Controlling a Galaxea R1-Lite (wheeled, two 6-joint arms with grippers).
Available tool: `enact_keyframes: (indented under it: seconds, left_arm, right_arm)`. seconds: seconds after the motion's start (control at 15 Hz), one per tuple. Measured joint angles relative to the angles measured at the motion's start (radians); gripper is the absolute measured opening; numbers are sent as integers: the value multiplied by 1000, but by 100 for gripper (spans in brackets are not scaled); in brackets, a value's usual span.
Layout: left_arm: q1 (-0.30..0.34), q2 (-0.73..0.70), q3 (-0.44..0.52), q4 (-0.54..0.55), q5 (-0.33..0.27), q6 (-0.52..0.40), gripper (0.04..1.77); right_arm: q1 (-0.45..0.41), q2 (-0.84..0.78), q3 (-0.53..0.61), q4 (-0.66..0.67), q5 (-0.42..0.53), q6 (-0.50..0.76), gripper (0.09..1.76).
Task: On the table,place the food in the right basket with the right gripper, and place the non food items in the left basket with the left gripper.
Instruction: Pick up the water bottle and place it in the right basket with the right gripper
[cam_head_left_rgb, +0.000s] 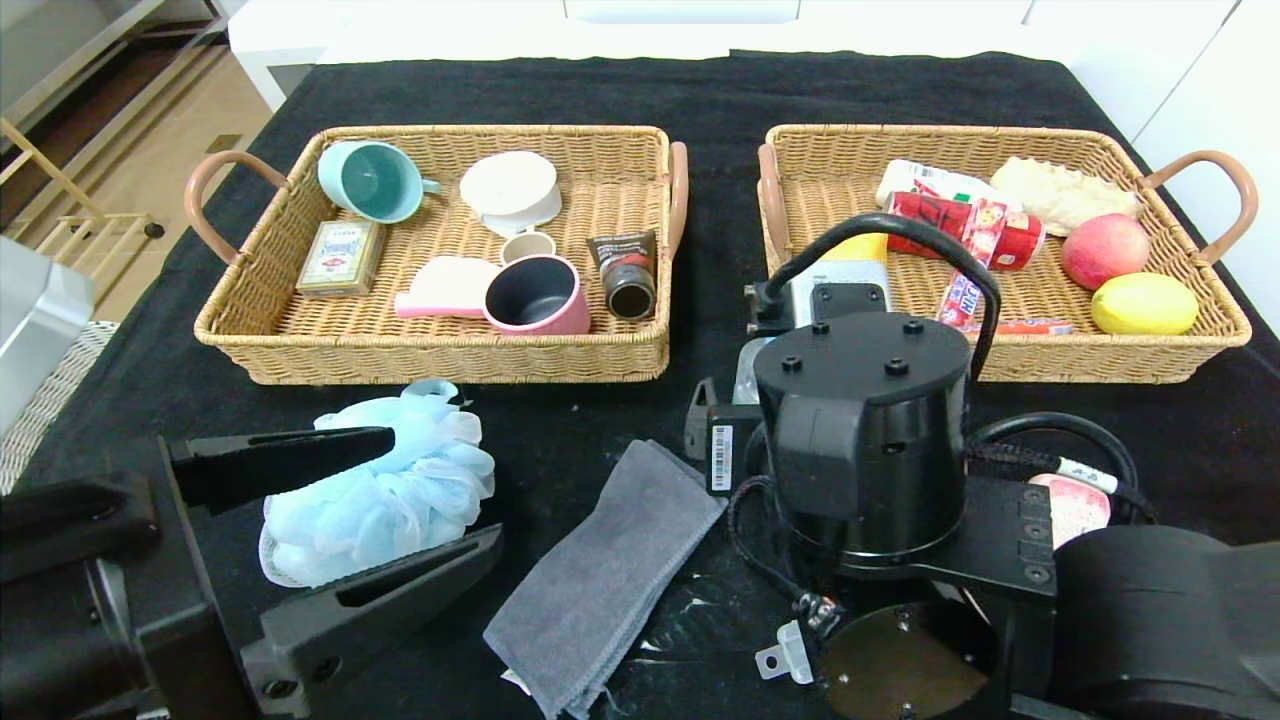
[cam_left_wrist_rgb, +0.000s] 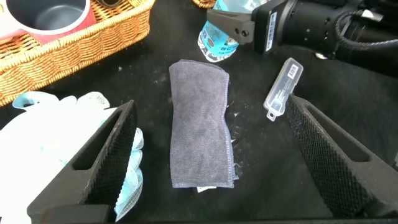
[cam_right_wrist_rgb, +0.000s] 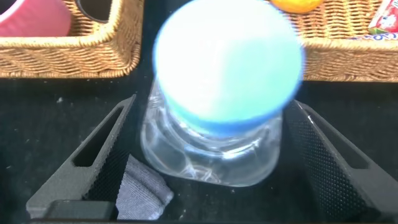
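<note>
Water bottle (cam_right_wrist_rgb: 217, 118), frame centre, between wide-open right gripper (cam_right_wrist_rgb: 211, 162) fingers, ungripped: likely light, smooth, slippery; grasp body below cap. Left gripper (cam_left_wrist_rgb: 217, 162), lower frame, open, empty.

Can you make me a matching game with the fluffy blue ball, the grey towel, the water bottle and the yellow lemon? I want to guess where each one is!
Things:
1. bath pouf
2. grey towel
3. water bottle
4. lemon

Places:
A. inside the right basket
B. between the open fingers of the right gripper
C. flat on the table, between the two arms
D. by the open left gripper, in front of the left basket

Pairs: 1-D, 2-C, 3-B, 4-A
</note>
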Motion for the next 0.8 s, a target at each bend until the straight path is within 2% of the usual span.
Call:
enact_keyframes:
  seconds: [0.4, 0.53, 0.67, 0.8]
  left_arm:
    - [0, -2, -1, 0, 0, 0, 172]
    - [0, -3, -1, 0, 0, 0, 172]
    - [0, -3, -2, 0, 0, 0, 172]
    - [0, -3, -2, 0, 0, 0, 172]
  right_arm:
    - [-3, 20, -11, -27, -3, -1, 171]
    - [-7, 24, -17, -27, -4, -2, 136]
    - [-12, 25, -19, -26, -3, -9, 110]
    - [-17, 25, -19, -25, -2, -10, 103]
